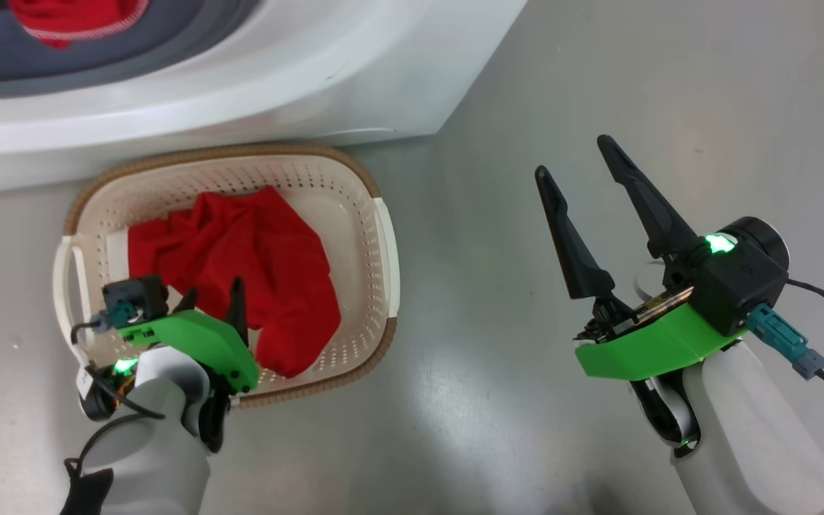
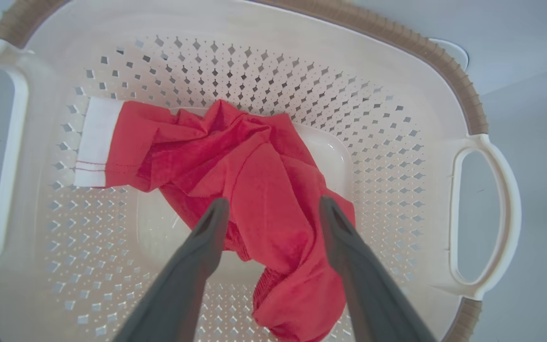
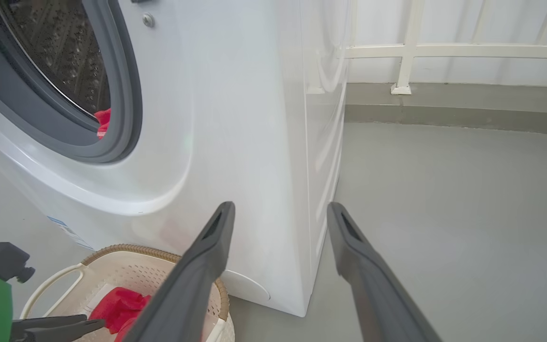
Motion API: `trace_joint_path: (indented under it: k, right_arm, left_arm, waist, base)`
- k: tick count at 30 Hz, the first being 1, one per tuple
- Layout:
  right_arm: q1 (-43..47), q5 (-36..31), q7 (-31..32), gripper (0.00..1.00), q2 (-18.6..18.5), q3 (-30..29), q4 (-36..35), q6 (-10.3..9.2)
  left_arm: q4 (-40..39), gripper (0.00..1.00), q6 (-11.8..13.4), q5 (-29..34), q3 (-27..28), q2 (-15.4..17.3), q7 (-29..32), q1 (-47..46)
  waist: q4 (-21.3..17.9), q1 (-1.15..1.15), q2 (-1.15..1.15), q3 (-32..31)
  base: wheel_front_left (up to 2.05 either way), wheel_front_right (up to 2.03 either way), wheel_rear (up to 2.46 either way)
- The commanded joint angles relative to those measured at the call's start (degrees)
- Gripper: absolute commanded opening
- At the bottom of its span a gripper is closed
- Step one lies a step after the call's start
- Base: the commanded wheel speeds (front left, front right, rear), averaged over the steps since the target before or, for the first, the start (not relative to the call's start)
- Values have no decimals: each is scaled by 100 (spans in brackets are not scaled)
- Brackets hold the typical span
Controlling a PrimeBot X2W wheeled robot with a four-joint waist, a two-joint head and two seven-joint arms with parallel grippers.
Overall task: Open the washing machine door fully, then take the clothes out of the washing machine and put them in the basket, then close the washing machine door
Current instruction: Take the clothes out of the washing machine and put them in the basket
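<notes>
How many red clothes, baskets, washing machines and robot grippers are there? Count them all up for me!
Red clothes: 2 (one in the basket, one inside the washing machine)
Basket: 1
Washing machine: 1
Grippers: 2 (left gripper, right gripper, both with open jaws)
Total: 6

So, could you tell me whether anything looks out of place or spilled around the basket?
Nothing stands out. One red garment lies crumpled inside the basket, none over its rim or on the floor. A second red garment sits at the washing machine's opening.
</notes>
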Motion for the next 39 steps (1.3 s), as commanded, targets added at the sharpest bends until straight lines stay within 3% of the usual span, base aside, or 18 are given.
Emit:
trace_joint_path:
  k: [1, 7, 20, 29, 39]
  right_arm:
    - [87, 23, -36, 100, 28, 109, -111, 28]
    - [143, 10, -36, 100, 28, 109, -49, 28]
    - [328, -104, -36, 100, 28, -3, 114, 28]
    - [505, -101, -36, 100, 28, -137, 221, 28]
    - [874, -181, -36, 100, 28, -406, 314, 28]
  left_arm:
    - [-25, 100, 5, 30, 79, 200, -96, 73]
    - [-338, 100, -74, 112, 68, 271, -207, 183]
    - [-2702, 100, 42, 778, 709, 350, -214, 1333]
    - [-3630, 100, 167, 1213, 1068, 384, -214, 2006]
    - [-5099, 100, -13, 1604, 1512, 359, -215, 2903]
  waist:
    - [41, 0, 0, -91]
    - [145, 0, 0, -390]
    - [389, 0, 0, -1115]
    - [402, 0, 0, -1655]
    - [357, 0, 0, -2328]
  base:
    - [0, 0, 0]
    - [0, 0, 0]
    - [0, 0, 0]
    - [0, 0, 0]
    - [0, 0, 0]
